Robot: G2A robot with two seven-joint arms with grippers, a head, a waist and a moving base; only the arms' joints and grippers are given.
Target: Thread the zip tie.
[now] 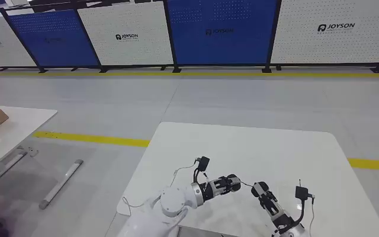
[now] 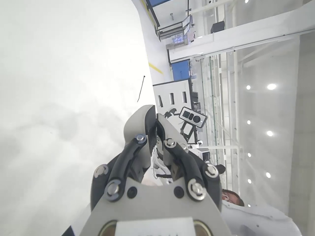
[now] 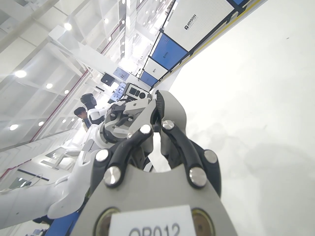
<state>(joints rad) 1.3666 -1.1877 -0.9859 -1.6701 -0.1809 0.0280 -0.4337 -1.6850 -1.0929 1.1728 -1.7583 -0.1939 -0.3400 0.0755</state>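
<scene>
White bench [image 1: 266,148] seen from above, with both arms meeting over its near edge, about midway along it.

(a) Closed left gripper [image 2: 154,114], fingers pressed together to a narrow seam, pointing across the bench toward its right side.

(b) Closed right gripper [image 3: 157,99], fingers likewise drawn tight, facing the left gripper almost tip to tip over the near part of the bench. Cannot tell whether anything thin sits between either pair of fingers.

(c) Thin black zip tie [image 2: 141,88], straight, lying flat and loose on the bench top toward the bench's right side, apart from both grippers. Small square head at the end farther from the left gripper.

(d) Black wrist camera [image 1: 302,193] on the right arm, above the near right part of the bench.

(e) Beyond the far edge of the bench, grey floor crossed by a yellow line [image 1: 89,138], then a row of blue and white panels [image 1: 222,32].

(f) Off the left side of the bench, the corner of a second table [image 1: 23,121].
</scene>
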